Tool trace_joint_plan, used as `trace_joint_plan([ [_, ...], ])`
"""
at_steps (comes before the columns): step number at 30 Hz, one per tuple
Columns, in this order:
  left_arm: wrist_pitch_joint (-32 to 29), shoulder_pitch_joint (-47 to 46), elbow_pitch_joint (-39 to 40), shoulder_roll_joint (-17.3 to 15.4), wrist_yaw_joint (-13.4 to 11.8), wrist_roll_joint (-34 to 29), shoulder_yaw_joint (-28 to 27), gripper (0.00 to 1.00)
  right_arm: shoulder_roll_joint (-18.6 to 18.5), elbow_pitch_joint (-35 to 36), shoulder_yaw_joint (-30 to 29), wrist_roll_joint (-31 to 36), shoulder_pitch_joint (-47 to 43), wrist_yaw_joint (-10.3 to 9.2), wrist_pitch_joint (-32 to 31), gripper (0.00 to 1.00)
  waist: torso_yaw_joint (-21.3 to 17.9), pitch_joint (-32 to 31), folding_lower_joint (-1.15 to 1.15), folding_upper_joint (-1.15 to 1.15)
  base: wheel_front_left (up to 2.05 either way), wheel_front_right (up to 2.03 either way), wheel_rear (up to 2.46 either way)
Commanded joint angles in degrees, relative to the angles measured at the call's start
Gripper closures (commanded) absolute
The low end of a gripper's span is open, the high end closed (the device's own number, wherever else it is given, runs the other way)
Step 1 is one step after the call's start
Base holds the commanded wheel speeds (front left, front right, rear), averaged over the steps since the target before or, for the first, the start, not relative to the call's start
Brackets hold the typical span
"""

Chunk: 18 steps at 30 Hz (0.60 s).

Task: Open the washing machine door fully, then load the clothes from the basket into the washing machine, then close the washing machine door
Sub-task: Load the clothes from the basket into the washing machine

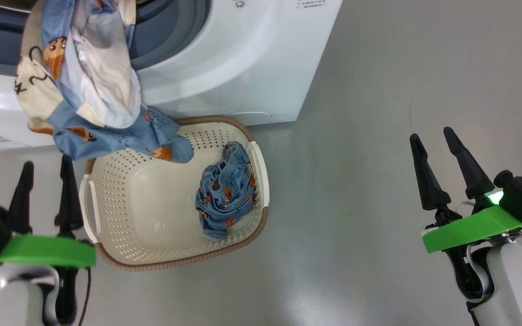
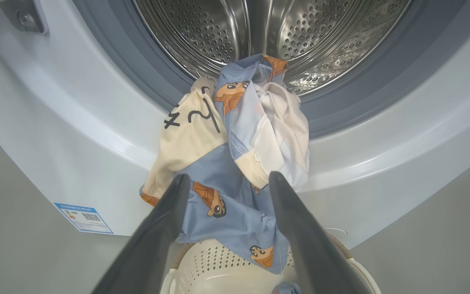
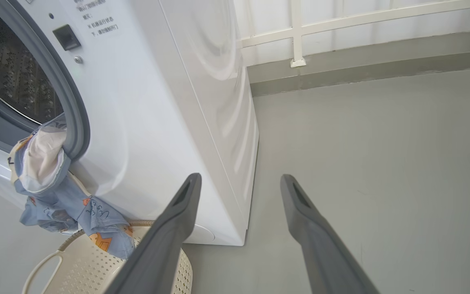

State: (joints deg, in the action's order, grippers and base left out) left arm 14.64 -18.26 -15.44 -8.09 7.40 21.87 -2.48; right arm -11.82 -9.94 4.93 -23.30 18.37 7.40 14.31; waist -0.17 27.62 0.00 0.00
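"So, what hangs from the washing machine (image 1: 243,68)?"

"A blue and cream garment (image 1: 84,81) with orange prints. Its top end lies over the grey ring (image 2: 137,77) at the mouth of the steel drum (image 2: 259,28). The rest drapes down the white front, and its lowest corner dips into the basket (image 1: 184,262)."

"Where does the basket stand?"

"On the grey floor (image 1: 356,203), right against the foot of the machine, below the opening. A second, crumpled blue garment (image 1: 224,194) lies inside it, against the right-hand wall."

"And the grippers?"

"The left gripper (image 1: 47,160) hovers beside the basket's left handle, just under the hanging cloth. Its fingers are apart and hold nothing. I cannot tell whether a fingertip brushes the fabric. The right gripper (image 1: 431,132) hangs well off to the right over bare floor, fingers spread and empty."
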Motion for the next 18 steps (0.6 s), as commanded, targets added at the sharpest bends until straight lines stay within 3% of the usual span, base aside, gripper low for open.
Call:
trace_joint_plan([
  [1, 0.4, 1.5, 2.1, -1.5, 0.1, -1.0, -2.4, 0.0, -0.4, 1.4, 1.0, 0.2, -1.9, 0.09, 0.7, 0.0, 0.1, -0.1, 0.0, 0.0, 0.0, 0.0, 0.0],
  [18, 0.4, 7.3, 7.2, 0.5, 0.1, -1.0, -4.3, 0.0, -0.6, 1.2, 0.9, 0.3, -1.9, 0.09, 0.7, 0.0, 0.5, -0.8, 0.0, 0.0, 0.0, 0.0, 0.0],
])
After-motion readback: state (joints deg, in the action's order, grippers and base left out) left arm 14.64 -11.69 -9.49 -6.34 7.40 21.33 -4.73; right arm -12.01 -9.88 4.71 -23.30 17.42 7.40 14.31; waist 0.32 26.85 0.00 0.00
